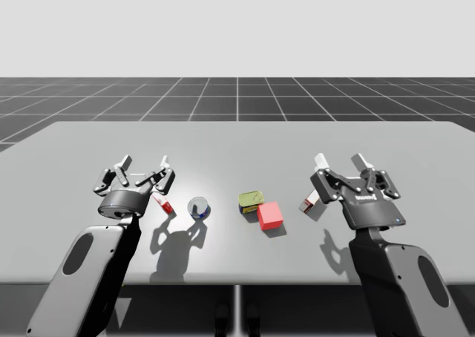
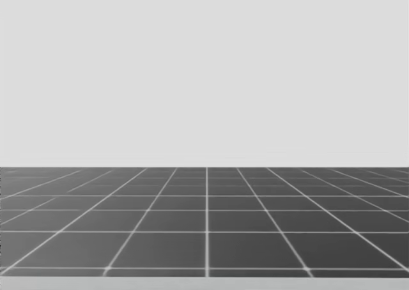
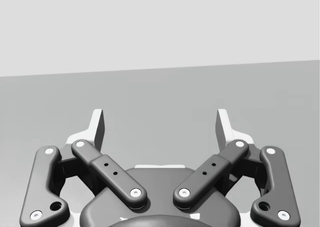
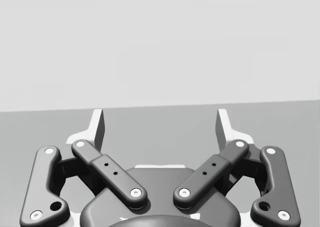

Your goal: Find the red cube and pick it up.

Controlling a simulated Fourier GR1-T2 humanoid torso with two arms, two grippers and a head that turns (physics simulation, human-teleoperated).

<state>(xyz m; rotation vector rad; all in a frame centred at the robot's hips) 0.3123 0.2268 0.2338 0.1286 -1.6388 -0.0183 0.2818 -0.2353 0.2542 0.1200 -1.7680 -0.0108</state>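
Note:
The red cube (image 1: 269,215) rests on the grey table (image 1: 237,140) a little right of centre in the high view, touching an olive can. My right gripper (image 1: 341,161) hovers open to the cube's right, raised above the table. Over at the left side my left gripper (image 1: 144,162) is also open and holds nothing. In the left wrist view the left gripper (image 3: 160,123) has its fingers spread with only bare table ahead. The right gripper (image 4: 160,123) in the right wrist view is spread the same way, nothing between its fingers.
An olive-green can (image 1: 250,201) lies just left of the cube. A round blue-grey can (image 1: 198,207) and a small red-and-white box (image 1: 165,204) sit near my left arm. A white box (image 1: 312,203) lies beside my right arm. The head view looks at the dark gridded floor (image 2: 204,226).

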